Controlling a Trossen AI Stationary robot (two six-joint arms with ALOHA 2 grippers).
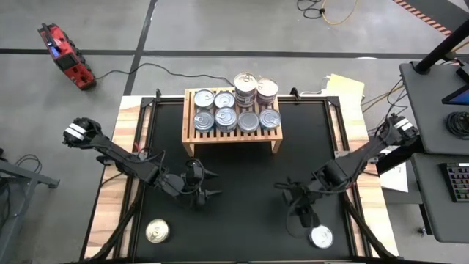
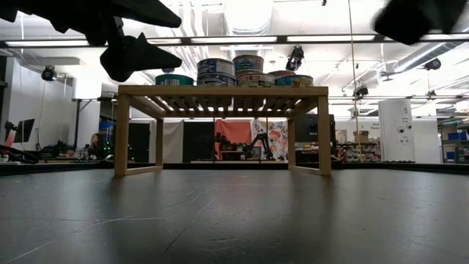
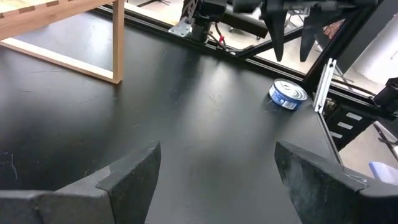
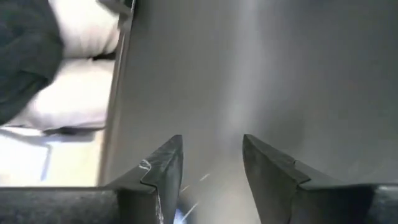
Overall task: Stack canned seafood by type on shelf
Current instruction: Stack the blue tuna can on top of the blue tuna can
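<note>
The light-wood shelf (image 1: 233, 121) stands at the table's far middle on its short legs, with several tins on its slatted top, two stacks (image 1: 255, 89) at its far right. One silver-lidded tin (image 1: 156, 232) rests flat near the table's near left corner. A blue-labelled tin (image 1: 321, 236) (image 3: 288, 94) rests flat near the near right corner. My left gripper (image 1: 211, 183) (image 3: 214, 174) is open over bare mat in front of the shelf. My right gripper (image 1: 302, 213) (image 4: 211, 162) is open, pointing down, just above and beside the blue-labelled tin.
The black mat (image 1: 249, 172) lies bare between the shelf and the two loose tins. Metal rails (image 1: 143, 139) frame the mat. The shelf's legs (image 2: 122, 136) leave an open gap beneath its top. Papers (image 1: 344, 88) lie off the table's far right corner.
</note>
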